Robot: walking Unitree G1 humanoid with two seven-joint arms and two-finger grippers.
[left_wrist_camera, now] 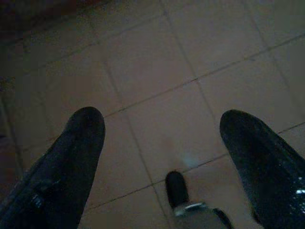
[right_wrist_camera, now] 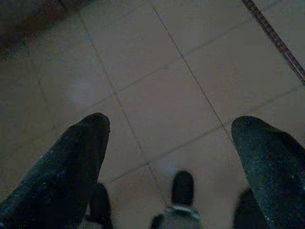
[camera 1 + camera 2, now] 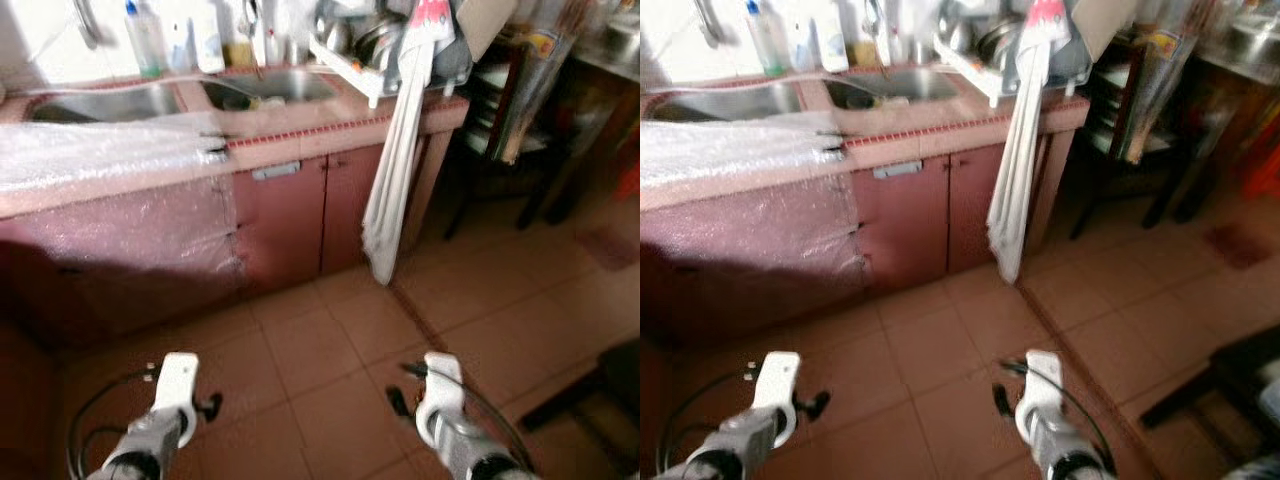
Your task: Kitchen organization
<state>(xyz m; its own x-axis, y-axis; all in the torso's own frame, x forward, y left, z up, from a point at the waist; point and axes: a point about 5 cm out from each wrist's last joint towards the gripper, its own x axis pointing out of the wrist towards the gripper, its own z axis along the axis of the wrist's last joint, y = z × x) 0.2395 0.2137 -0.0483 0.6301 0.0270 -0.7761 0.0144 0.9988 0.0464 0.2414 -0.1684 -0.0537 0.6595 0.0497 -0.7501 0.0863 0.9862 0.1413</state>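
I've got the left gripper (image 1: 162, 138) and the right gripper (image 2: 169, 138) both well above the tiled floor (image 3: 330, 350), fingers spread wide, holding nothing. Ahead runs the pink kitchen counter (image 3: 300, 135) with its double sink (image 3: 110, 100) and bottles (image 3: 150, 35), bubble wrap (image 3: 100, 150) draped over its left end, a white towel (image 3: 395, 170) hanging off the dish rack (image 3: 370, 50) down past the cabinet doors (image 3: 300, 215). Bare tiles lie between me and the cabinets, dark furniture legs (image 3: 570, 395) edging in at the right
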